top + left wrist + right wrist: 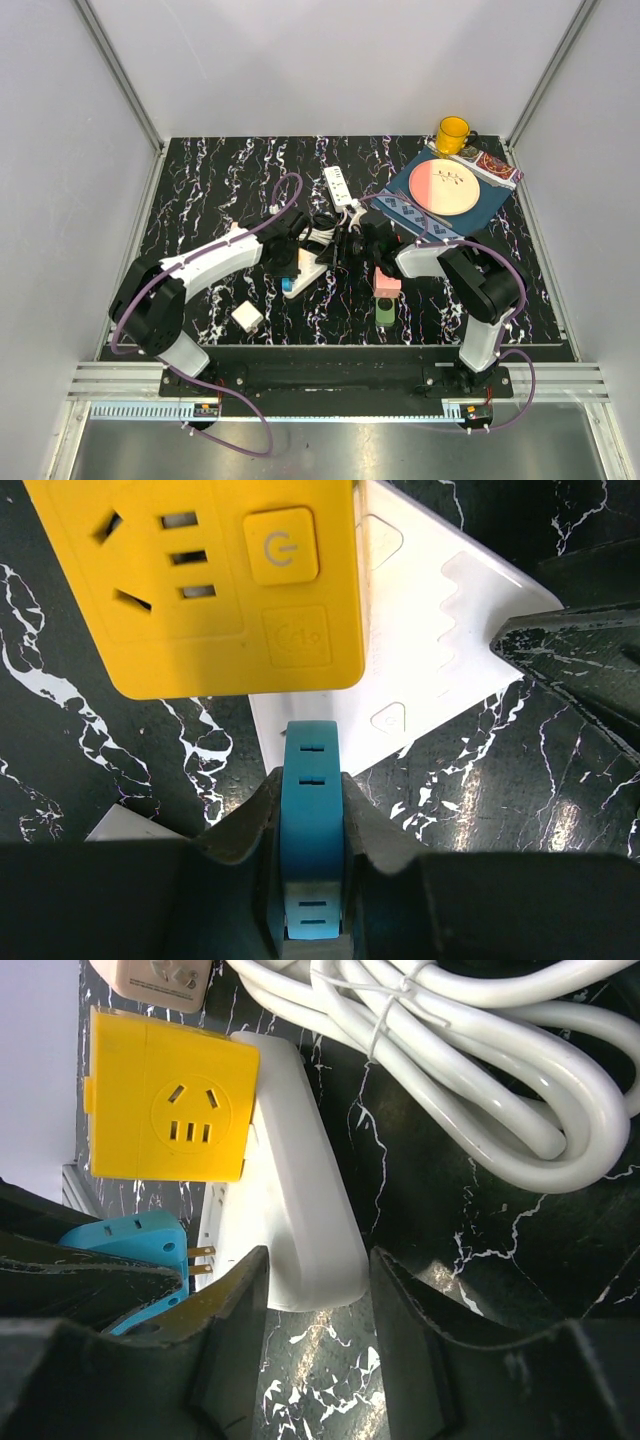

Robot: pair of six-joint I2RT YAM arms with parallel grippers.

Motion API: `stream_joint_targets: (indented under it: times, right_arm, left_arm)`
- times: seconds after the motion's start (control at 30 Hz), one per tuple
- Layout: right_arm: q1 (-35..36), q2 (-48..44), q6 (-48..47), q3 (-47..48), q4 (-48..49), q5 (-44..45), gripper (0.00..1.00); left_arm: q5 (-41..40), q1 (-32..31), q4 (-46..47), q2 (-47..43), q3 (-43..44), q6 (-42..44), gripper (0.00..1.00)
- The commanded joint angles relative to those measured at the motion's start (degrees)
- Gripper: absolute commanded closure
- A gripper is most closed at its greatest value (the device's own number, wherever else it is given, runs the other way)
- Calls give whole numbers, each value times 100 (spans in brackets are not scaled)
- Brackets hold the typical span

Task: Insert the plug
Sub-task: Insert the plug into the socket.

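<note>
Left gripper [310, 792] clamps the blue plug [312, 745], prongs just left of the white strip [300, 1190]. Right gripper [318, 1270] straddles the strip's end, jaws partly open.

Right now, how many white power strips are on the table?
2. The far strip lies by the blue mat; the near strip sits between the fingers of the right gripper, carrying a yellow adapter. Others may be hidden.
</note>
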Motion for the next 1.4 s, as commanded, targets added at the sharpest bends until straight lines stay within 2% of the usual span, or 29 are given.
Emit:
stream_joint_targets:
  times: [0.0, 0.23, 0.4, 0.8, 1.03, 1.17, 1.2, 1.23, 1.27, 1.3, 1.37]
  right_arm:
    - [-37, 50, -52, 68, 273, -180, 53]
    - [-37, 173, 80, 77, 440, -453, 73]
    - [-37, 252, 168, 77, 511, -559, 82]
    - [-37, 296, 142, 103, 467, -576, 92]
    - [-29, 296, 142, 112, 458, -576, 94]
    - [-37, 244, 107, 95, 458, -567, 92]
    - [-29, 217, 98, 86, 432, -567, 90]
    - [-28, 191, 55, 86, 406, -541, 89]
    - [-46, 112, 19, 94, 362, -532, 87]
    - [-37, 59, -16, 103, 248, -515, 86]
    - [-29, -107, -191, 156, 81, -410, 81]
  left_arm:
    - [-11, -52, -53, 116, 225, -73, 100]
    - [-54, -193, -53, 406, 137, -205, 100]
    - [-134, -263, -26, 529, 49, -337, 100]
    - [209, -307, 817, 583, -697, -881, 100]
    - [-107, -334, 1064, 196, -1339, -1374, 100]
    - [-327, -334, 871, 169, -1182, -1374, 100]
    - [-449, -334, 809, 143, -999, -1357, 96]
    - [-520, -342, 670, 126, -910, -1295, 87]
    - [-581, -334, 590, 91, -805, -1269, 70]
    - [-730, -334, 528, 21, -621, -1251, 61]
    - [-854, -342, 370, -85, -461, -1190, 52]
